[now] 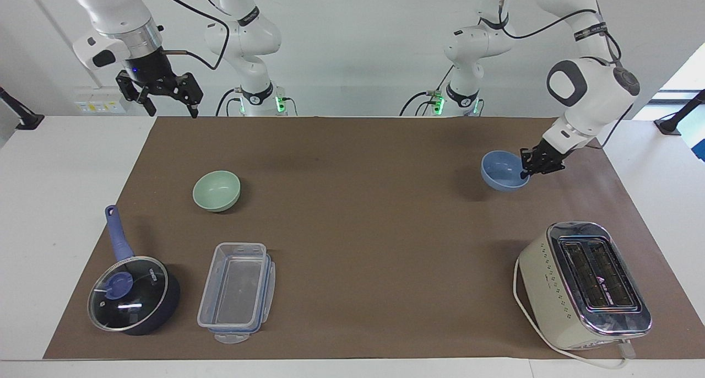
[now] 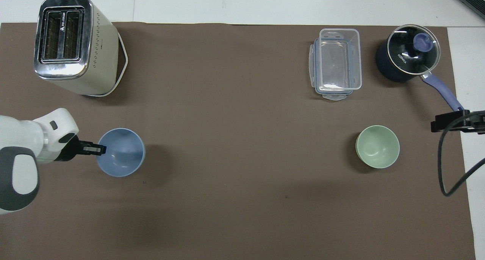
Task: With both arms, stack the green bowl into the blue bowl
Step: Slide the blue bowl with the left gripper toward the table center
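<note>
Left end effector (image 1: 525, 171) pinches the blue bowl (image 1: 502, 171) by its rim, lifted over the desk; right end effector (image 1: 165, 100) waits, spread. Green bowl (image 1: 216, 190) rests apart: light, rigid, smooth, best rim-gripped.

White table (image 1: 66, 201) covered by brown mat (image 1: 363, 229). On mat: green bowl (image 1: 216, 190), toward right arm's end; farther from the robots, lidded saucepan (image 1: 134, 294) beside clear plastic container (image 1: 237, 291); cream toaster (image 1: 585, 284) with cord, toward left arm's end
</note>
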Controlling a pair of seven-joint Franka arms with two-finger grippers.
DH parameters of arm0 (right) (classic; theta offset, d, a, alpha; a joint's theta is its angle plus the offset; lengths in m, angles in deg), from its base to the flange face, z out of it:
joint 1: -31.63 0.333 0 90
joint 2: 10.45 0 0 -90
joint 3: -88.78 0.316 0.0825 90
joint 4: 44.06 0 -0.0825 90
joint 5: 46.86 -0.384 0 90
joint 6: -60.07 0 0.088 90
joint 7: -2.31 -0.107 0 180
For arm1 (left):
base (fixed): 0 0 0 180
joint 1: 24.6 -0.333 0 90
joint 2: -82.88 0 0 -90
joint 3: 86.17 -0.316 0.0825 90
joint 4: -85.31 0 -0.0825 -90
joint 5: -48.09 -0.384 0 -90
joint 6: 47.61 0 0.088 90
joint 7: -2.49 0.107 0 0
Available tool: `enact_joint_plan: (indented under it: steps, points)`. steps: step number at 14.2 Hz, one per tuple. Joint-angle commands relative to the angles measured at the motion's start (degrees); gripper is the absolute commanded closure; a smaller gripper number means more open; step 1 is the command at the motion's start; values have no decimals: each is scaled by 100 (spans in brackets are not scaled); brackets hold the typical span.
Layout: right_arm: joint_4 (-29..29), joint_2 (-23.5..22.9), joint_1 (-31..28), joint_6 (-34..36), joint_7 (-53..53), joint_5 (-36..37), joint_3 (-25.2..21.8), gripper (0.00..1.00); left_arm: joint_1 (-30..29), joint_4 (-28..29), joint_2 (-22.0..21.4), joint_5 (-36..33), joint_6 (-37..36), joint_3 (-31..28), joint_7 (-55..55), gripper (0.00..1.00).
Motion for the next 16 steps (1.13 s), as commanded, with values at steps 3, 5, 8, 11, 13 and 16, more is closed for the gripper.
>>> enact_joint_plan:
  steps: [3,5,8,11,13,16]
  points:
    - [-29,34,-45,-39,28,-40,24,0,1449,212,12,50,807,-94,-1726,100]
    - [-29,34,-45,-48,28,-40,24,0,1994,212,258,50,1264,-94,-2404,100]
    - [-38,34,-45,-39,28,-40,24,0,2698,151,627,-2,1697,-94,-3353,100]
    - [-29,34,-45,-39,28,-40,24,0,3183,37,935,-11,2039,-94,-4067,100]
    - [-29,34,-45,-39,28,-40,24,0,3192,1,953,-11,2040,-85,-4112,100]
    - [-29,34,-45,-39,28,-40,24,0,3236,-51,1173,-11,2075,-76,-4182,100]
